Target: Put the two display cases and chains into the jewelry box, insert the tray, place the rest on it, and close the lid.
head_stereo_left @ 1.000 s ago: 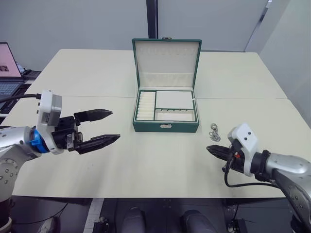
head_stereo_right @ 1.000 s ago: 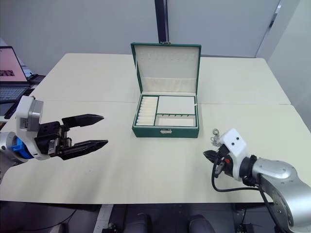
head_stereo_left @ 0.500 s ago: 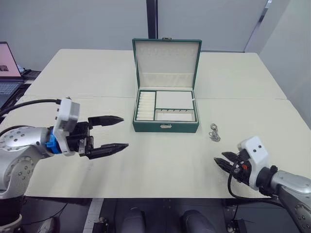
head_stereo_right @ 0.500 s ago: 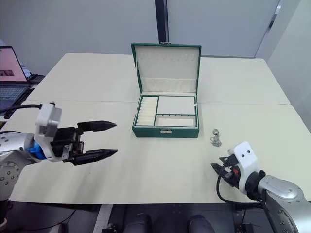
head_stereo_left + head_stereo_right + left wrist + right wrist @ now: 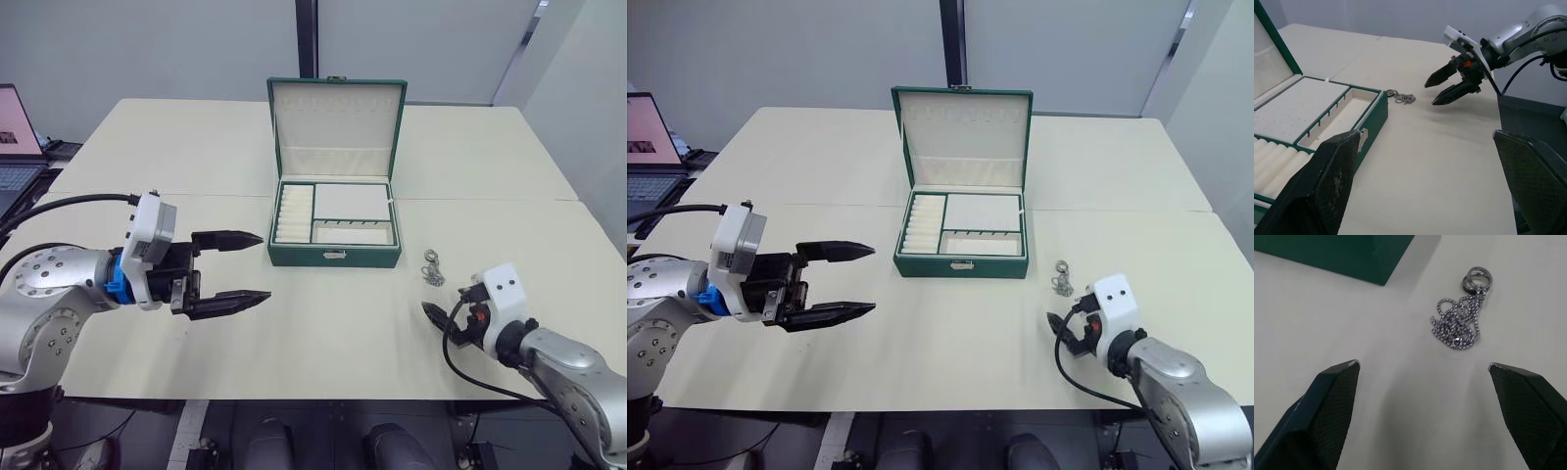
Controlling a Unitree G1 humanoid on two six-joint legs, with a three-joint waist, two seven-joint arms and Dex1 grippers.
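The dark green jewelry box (image 5: pixel 334 257) stands open mid-table with its lid (image 5: pixel 336 125) upright. The tray (image 5: pixel 335 214) sits inside it, showing its ribbed ring roll and cream compartments. The rest, a small silver cluster of links and rings (image 5: pixel 432 268), lies on the table right of the box, also the cluster (image 5: pixel 1457 325) just ahead of my right gripper's tips. My right gripper (image 5: pixel 1422 364) is open and empty, a short way nearer than the cluster. My left gripper (image 5: pixel 265 265) hovers open and empty, left of the box front. The display cases are out of view.
A laptop (image 5: pixel 15 137) sits past the table's far left edge. The cream table (image 5: pixel 196 157) has a seam running across at the box's level. Its front edge lies close under both grippers.
My right gripper has gone from shut to open, drifting back and then forward near the cluster. My left arm has moved right, toward the box front. The cluster has not moved.
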